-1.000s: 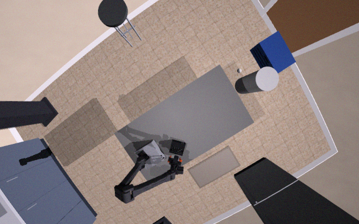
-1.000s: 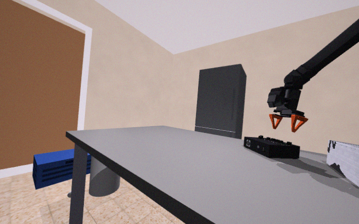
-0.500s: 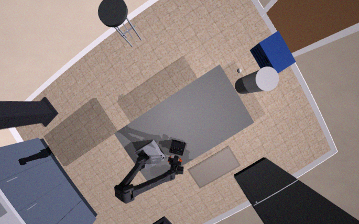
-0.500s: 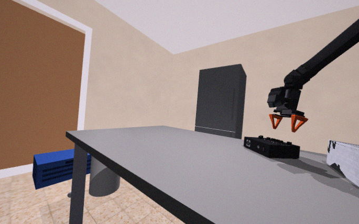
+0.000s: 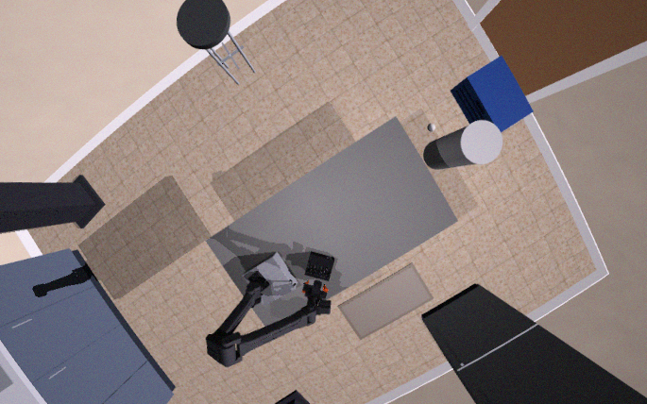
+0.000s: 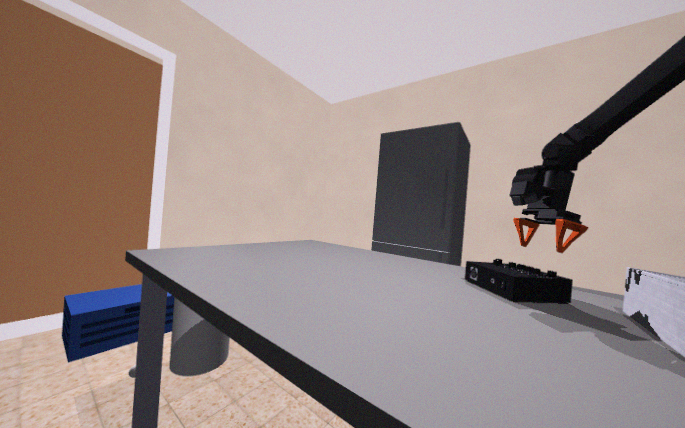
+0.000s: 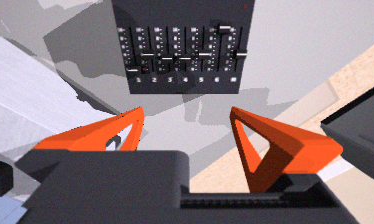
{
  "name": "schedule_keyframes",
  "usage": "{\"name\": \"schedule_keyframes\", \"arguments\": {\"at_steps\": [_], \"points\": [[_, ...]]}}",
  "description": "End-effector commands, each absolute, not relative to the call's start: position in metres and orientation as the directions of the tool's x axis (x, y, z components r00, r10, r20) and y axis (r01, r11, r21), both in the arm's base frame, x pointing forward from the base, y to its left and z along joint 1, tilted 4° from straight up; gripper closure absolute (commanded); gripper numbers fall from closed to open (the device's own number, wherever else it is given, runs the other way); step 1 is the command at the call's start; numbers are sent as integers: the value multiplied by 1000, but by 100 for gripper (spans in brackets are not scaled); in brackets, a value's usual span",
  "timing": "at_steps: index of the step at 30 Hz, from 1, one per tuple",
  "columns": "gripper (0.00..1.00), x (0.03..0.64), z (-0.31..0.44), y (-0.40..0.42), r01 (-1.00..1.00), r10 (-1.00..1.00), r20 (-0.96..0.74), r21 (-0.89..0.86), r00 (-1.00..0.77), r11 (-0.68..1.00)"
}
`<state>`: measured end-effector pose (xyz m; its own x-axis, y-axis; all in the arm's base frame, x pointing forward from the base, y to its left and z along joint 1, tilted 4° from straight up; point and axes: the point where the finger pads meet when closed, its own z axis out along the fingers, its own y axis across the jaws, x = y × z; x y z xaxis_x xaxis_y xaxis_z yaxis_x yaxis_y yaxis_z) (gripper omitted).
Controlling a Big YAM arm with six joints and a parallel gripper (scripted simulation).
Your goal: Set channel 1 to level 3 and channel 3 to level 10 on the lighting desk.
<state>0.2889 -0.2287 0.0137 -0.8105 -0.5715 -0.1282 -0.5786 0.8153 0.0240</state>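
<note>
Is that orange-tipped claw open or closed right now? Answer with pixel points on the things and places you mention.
Open: the gripper's (image 5: 315, 287) (image 6: 542, 248) (image 7: 187, 111) two orange fingers stand wide apart, with nothing between them.

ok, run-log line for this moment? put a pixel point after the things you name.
orange-fingered tool (image 5: 315, 288) (image 6: 541, 248) (image 7: 187, 111): open, empty | black fader desk (image 5: 319, 265) (image 6: 517, 281) (image 7: 183, 87): on grey table (image 5: 346, 191) (image 6: 291, 297), untouched

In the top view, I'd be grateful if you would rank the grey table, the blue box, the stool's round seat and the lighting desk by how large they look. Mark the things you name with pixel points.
1. Grey table (image 5: 346, 185) (image 6: 291, 297)
2. Blue box (image 5: 503, 92) (image 6: 102, 303)
3. Stool's round seat (image 5: 203, 22)
4. Lighting desk (image 5: 319, 264) (image 6: 539, 289) (image 7: 183, 87)
</note>
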Motion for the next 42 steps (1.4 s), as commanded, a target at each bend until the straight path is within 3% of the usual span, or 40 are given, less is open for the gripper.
{"name": "schedule_keyframes", "arguments": {"at_steps": [1, 11, 23, 25, 26, 34, 42], "points": [[0, 290, 15, -233, -575, -568, -133, 22, -812, 818], [0, 312, 33, -239, -489, -484, -130, 1, -865, 872], [0, 334, 58, -227, 73, 76, -72, 51, -994, 996], [0, 334, 58, -227, 73, 76, -72, 51, -994, 996], [0, 337, 61, -226, 183, 186, -65, 48, -980, 982], [0, 356, 87, -211, 525, 526, -8, 60, -850, 849], [0, 369, 102, -201, 732, 732, 20, 50, -681, 680]]}}
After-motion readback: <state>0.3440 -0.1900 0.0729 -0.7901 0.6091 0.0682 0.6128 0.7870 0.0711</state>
